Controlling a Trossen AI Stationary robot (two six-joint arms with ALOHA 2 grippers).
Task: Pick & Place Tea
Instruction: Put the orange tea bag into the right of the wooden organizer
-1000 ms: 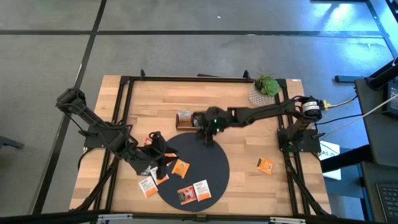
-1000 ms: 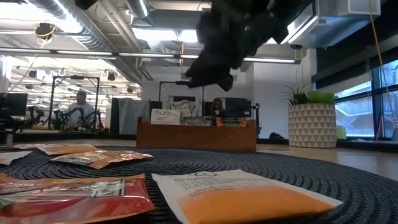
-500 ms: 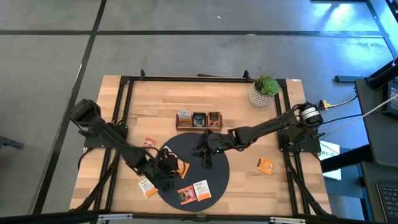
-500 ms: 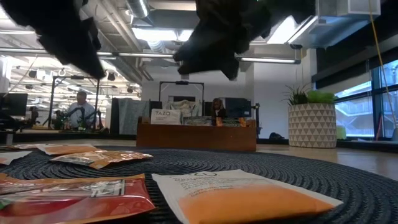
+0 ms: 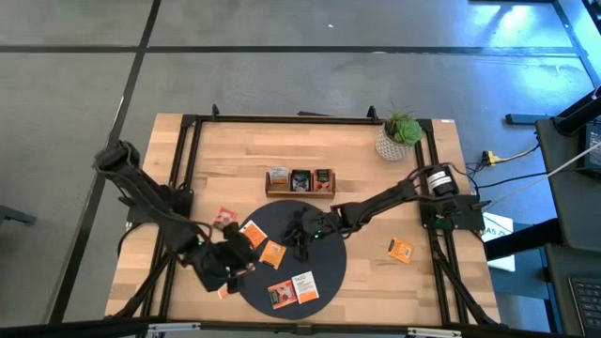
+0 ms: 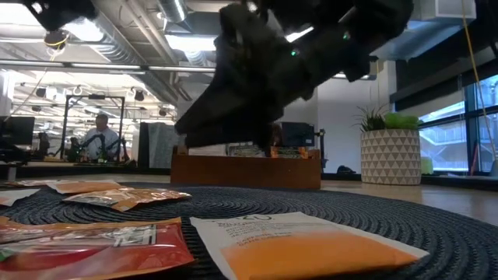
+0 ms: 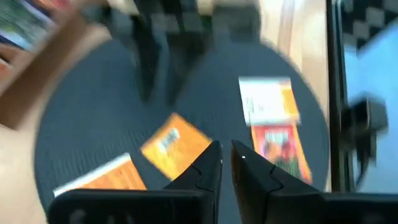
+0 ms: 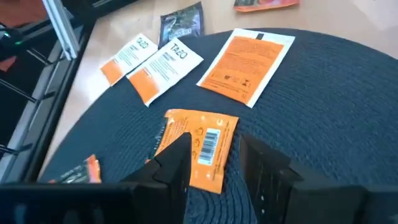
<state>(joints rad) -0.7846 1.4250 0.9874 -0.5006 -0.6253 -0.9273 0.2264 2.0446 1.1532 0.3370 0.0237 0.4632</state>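
I see a round dark mat (image 5: 296, 253) on the wooden counter (image 5: 235, 160), with a wooden tray (image 5: 299, 180) just behind it. My right pincer (image 8: 214, 163) hovers low over the middle of the mat, fingers spread and released, straddling an orange tea sachet (image 8: 198, 146) without gripping it. My left pincer (image 7: 225, 163) sits at the mat's left edge with its fingers nearly closed; I cannot tell whether it grips anything. Other sachets lie on the mat's near side, including a red one (image 5: 280, 295) and a white-and-orange one (image 5: 304, 284). 1 orange sachet (image 5: 401, 249) lies on the counter right of the mat.
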